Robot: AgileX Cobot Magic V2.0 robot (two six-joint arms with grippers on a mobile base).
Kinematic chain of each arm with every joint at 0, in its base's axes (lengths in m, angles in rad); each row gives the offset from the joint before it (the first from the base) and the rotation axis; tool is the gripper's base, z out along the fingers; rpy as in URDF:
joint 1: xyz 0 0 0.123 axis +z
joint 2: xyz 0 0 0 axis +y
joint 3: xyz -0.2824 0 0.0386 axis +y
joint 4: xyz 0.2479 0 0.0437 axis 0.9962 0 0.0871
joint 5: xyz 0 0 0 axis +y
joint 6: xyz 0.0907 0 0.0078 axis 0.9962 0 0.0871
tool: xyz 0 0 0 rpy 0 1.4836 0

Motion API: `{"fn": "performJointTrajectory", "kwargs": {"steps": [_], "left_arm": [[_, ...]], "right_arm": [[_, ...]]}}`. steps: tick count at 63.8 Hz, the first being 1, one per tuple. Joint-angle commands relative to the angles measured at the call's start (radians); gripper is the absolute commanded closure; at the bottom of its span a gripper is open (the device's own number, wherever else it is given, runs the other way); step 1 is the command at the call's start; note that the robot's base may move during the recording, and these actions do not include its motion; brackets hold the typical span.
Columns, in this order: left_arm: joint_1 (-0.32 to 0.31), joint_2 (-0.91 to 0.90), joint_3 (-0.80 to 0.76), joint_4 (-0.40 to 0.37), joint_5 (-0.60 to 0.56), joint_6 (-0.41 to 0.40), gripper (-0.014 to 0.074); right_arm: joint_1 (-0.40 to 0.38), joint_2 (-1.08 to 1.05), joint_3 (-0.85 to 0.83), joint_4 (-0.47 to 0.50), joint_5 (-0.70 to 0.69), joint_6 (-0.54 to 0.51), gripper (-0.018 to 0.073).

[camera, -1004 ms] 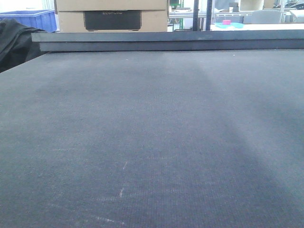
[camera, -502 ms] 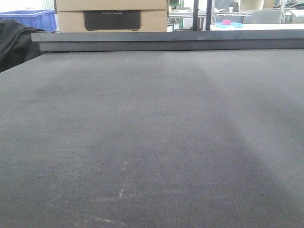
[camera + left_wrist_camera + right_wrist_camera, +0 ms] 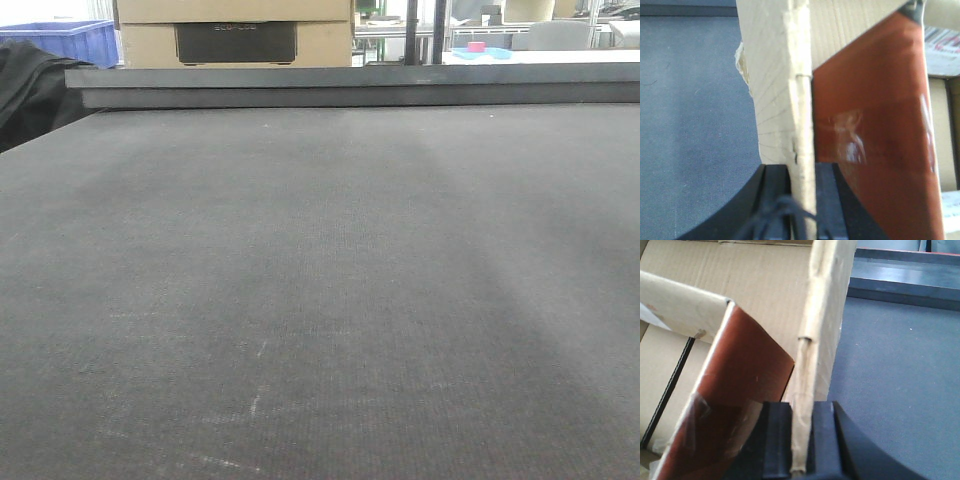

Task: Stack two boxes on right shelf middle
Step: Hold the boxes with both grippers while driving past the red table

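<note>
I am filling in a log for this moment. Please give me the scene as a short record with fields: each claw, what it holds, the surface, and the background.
Left claw: shut on an upright flap of a cardboard box
Right claw: shut on an upright box wall
Same box for both: yes
Box interior: open top, glossy red-brown panel
Surface: dark grey mat
Background: tan carton with a dark label, blue bin

A grey mat (image 3: 320,300) is filling the view; a carton (image 3: 235,42) and blue bin (image 3: 72,40) are standing beyond its ledge (image 3: 350,86).
</note>
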Motion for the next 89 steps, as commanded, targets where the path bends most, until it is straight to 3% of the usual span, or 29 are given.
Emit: {"fn": "performJointTrajectory", "kwargs": {"steps": [1, 89], "left_arm": [[0.004, -0.013, -0.011, 0.024, -0.034, -0.001, 0.0708], [0.004, -0.013, -0.011, 0.024, -0.034, -0.001, 0.0708]], "right_arm": [[-0.01, -0.014, -0.01, -0.035, -0.05, -0.018, 0.0712], [-0.01, -0.012, -0.01, -0.035, -0.049, -0.018, 0.0712]]}}
